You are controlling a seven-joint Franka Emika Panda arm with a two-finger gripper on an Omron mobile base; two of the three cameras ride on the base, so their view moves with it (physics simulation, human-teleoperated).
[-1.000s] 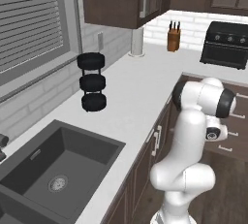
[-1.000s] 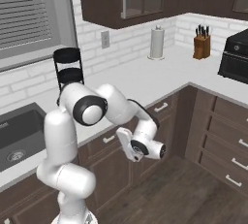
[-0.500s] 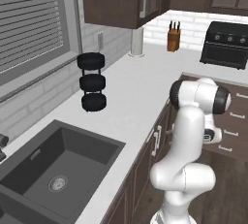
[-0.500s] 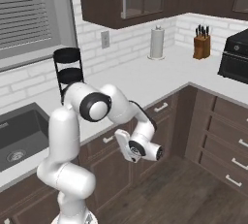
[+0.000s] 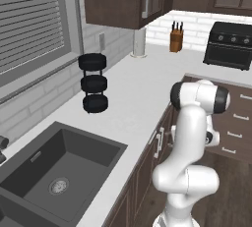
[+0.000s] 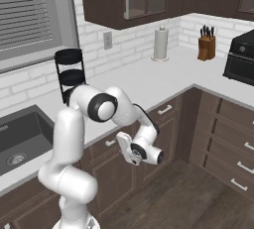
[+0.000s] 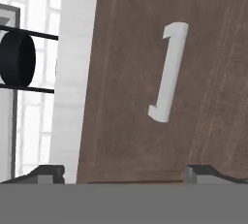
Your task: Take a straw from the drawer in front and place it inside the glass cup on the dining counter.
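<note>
I have the hand (image 7: 125, 172) spread wide and empty, facing the closed drawer (image 7: 145, 136). Its handle (image 7: 168, 72) sits just ahead; next I must close in and grasp it.

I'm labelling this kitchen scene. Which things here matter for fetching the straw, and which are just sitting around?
For the job:
- drawer, shut
- its silver bar handle
- claw, open, facing the handle

Just sitting around:
- black tiered rack
- sink
- knife block
- paper towel roll
- black oven
</note>
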